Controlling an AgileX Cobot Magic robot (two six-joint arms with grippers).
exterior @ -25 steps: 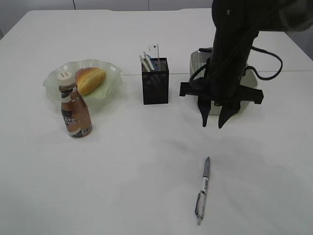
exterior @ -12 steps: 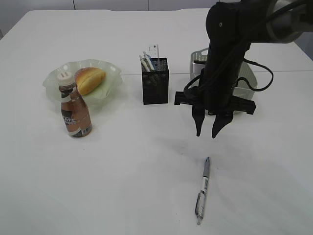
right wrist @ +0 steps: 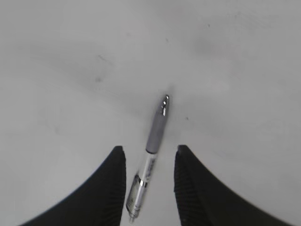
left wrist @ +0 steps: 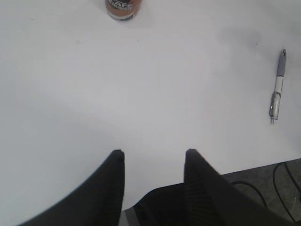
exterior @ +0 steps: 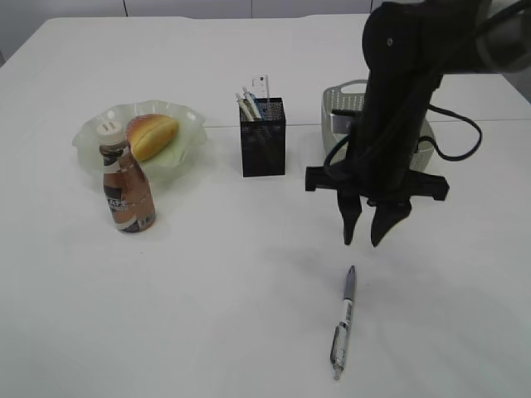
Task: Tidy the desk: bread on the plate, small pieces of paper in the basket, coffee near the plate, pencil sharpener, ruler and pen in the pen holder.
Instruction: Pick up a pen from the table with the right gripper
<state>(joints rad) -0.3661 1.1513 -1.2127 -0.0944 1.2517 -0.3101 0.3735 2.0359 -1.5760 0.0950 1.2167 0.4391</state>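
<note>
We see even, diffuse light from above; the white bench [exterior: 207,282] reads bright in all three views without harsh glare. Shadows are soft: a faint grey patch lies under the right arm at centre right of the exterior view, and a pale smudge sits at upper right of the left wrist view. The exterior view is slightly soft and grainy. In both wrist views the dark jaws at the lower edge are fairly sharp.

Right arm reaches down from upper right, right gripper [exterior: 368,239] pointing straight down with fingers [right wrist: 107,188] parted and empty above the surface; left gripper [left wrist: 153,157] high, fingers apart, holding nothing.
</note>
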